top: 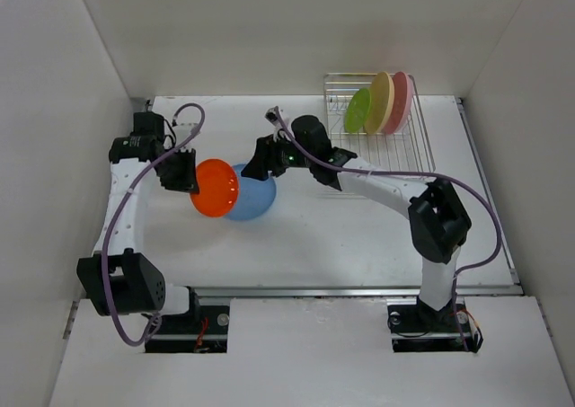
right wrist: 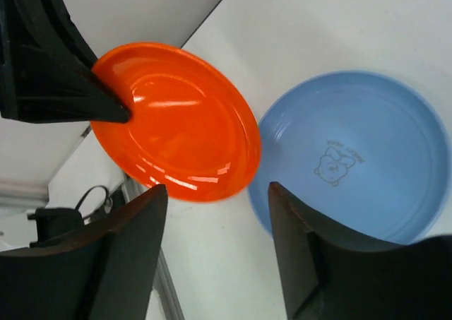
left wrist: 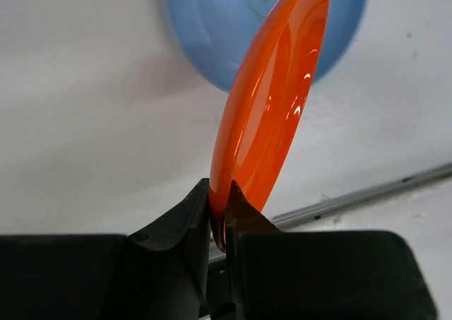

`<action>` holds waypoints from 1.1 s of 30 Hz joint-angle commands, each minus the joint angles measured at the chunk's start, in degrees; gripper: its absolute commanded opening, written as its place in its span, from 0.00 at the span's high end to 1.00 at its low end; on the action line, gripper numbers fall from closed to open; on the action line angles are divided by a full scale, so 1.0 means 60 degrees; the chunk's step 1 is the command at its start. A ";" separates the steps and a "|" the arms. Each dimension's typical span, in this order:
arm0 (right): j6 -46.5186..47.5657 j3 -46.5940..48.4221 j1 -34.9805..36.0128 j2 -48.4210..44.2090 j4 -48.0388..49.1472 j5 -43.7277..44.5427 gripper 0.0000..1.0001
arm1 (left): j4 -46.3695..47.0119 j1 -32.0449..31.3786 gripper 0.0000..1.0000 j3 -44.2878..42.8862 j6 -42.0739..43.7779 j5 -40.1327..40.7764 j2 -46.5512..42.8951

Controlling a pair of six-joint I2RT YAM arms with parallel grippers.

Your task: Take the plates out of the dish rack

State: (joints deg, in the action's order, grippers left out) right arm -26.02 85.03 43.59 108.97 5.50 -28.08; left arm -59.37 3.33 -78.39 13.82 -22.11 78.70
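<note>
Orange plate (top: 216,188) hangs tilted at centre-left of the top view, pinched at its rim by the left tool (left wrist: 220,217), partly over the blue plate (top: 256,196) lying flat on the worktop (top: 341,236). We judge it should be levelled, lowered onto the blue one, and let go only once seated. The right tool (right wrist: 215,189) stands partly open and empty beside it. The green plate (top: 358,110), yellow plate (top: 381,101) and pink plate (top: 402,100) stand upright in the rack (top: 409,146), upper right.

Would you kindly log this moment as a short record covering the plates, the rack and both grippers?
left gripper: jaws shut on rim of orange plate, plate tilted
right gripper: jaws open, empty
blue plate: flat on table
dish rack: holds green plate, yellow plate, pink plate, all upright
out of rack: two of five
</note>
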 commanded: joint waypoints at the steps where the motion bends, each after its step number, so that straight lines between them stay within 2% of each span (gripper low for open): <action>1: -0.0175 0.0753 -0.0072 -0.0259 -0.0444 0.0898 0.33 | 0.0871 0.0702 1.00 -0.0001 -0.0589 0.1121 -0.0036; 5: -0.0175 0.0929 -0.0482 -0.0787 -0.1424 0.2507 0.28 | 0.1618 0.2034 1.00 -0.0206 -0.1248 0.0859 0.0535; 6: -0.0175 0.1046 -0.0730 -0.0788 -0.1791 0.3468 0.28 | 0.1779 0.2298 1.00 -0.0323 -0.1496 0.0684 0.0696; 9: -0.0073 0.2055 -0.1199 -0.0788 -0.3723 0.5186 0.28 | 0.2351 0.3309 1.00 -0.0586 -0.1863 0.0347 0.1545; 10: -0.0072 0.2377 -0.1593 -0.0614 -0.4193 0.6337 0.28 | 0.2352 0.3703 1.00 -0.0718 -0.1952 0.0243 0.2127; 12: 0.0131 0.3359 -0.1990 -0.0247 -0.5304 0.7413 0.28 | 0.2469 0.3999 1.00 -0.1170 -0.2099 0.0067 0.2760; 13: 0.0133 0.3623 -0.2369 -0.0116 -0.5543 0.8390 0.28 | 0.2469 0.4087 1.00 -0.1347 -0.2099 -0.0035 0.3082; 14: 0.0307 0.4075 -0.2562 0.0016 -0.5676 0.8748 0.28 | 0.2469 0.4219 1.00 -0.1494 -0.2201 -0.0036 0.3709; 20: 0.0880 0.5879 -0.3616 0.1670 -0.6116 0.9994 0.29 | 0.2264 0.4220 1.00 -0.2373 -0.2202 -0.0502 0.5586; 25: 0.0880 0.7197 -0.4014 0.3105 -0.6204 1.0508 0.30 | 0.2073 0.4220 1.00 -0.2549 -0.2202 -0.0505 0.6191; 32: 0.0792 0.7639 -0.4277 0.4132 -0.6103 1.1286 0.30 | 0.1986 0.4220 1.00 -0.2550 -0.2202 -0.0051 0.6645; 33: 0.0792 0.7639 -0.4379 0.4134 -0.6102 1.1286 0.30 | 0.1855 0.4220 0.95 -0.2550 -0.2202 -0.0051 0.6645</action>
State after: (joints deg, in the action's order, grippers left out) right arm -21.78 127.02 18.26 134.23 -31.81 35.66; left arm -46.02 28.93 -92.88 -0.14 -27.00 116.99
